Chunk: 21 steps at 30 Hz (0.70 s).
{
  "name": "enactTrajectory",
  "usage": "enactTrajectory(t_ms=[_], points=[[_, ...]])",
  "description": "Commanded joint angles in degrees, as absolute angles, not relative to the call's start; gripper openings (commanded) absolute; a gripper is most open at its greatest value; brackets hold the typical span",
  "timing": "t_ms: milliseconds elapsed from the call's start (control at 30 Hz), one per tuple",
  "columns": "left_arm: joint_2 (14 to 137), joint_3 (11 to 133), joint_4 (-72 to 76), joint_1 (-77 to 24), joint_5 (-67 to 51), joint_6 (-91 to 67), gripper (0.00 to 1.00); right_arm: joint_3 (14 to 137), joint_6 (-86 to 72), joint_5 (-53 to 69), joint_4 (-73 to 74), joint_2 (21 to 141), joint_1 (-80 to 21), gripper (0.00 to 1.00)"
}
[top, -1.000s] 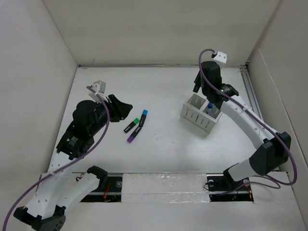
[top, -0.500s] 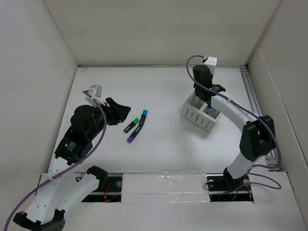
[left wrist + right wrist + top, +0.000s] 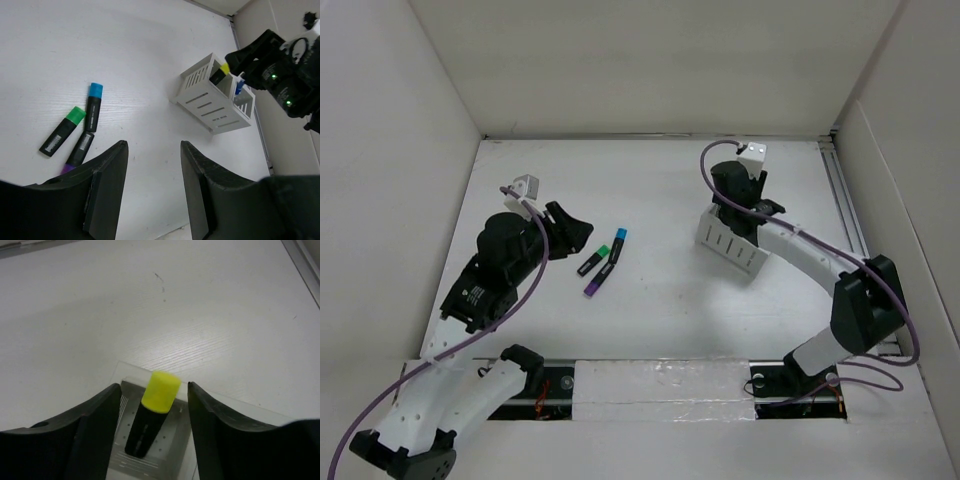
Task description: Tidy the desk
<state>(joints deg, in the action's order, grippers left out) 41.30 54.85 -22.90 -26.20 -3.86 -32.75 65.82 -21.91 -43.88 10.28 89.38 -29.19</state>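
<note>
The white desk (image 3: 660,320) holds three markers lying left of centre: green-capped (image 3: 591,258), blue-capped (image 3: 617,245) and purple-capped (image 3: 598,280). My left gripper (image 3: 578,232) is open and empty, just left of them; in the left wrist view (image 3: 152,150) they lie ahead on the left. My right gripper (image 3: 728,208) is open, straight above the white holder box (image 3: 735,248). A yellow-capped marker (image 3: 156,407) stands in a compartment between the right fingers (image 3: 100,425), touching neither. A blue pen (image 3: 239,85) stands in another compartment.
White panel walls enclose the desk on three sides. A metal rail (image 3: 845,195) runs along the right edge. A taped strip (image 3: 660,385) lies at the near edge between the arm bases.
My right arm has come down over the holder box's left compartment. The left arm has shifted only slightly.
</note>
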Motion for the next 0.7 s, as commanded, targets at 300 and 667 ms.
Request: enactTrajectory(t_ms=[300,667], points=[[39.6,60.2,-24.1,-26.4,-0.6,-28.9,0.43,71.3,-22.5,-33.9,13.5,80.7,-40.8,0.03],[37.7,64.5,-24.4,-26.4,-1.6,-28.6,0.44,90.2,-29.8,-21.5,23.1,107.8,-49.9,0.54]])
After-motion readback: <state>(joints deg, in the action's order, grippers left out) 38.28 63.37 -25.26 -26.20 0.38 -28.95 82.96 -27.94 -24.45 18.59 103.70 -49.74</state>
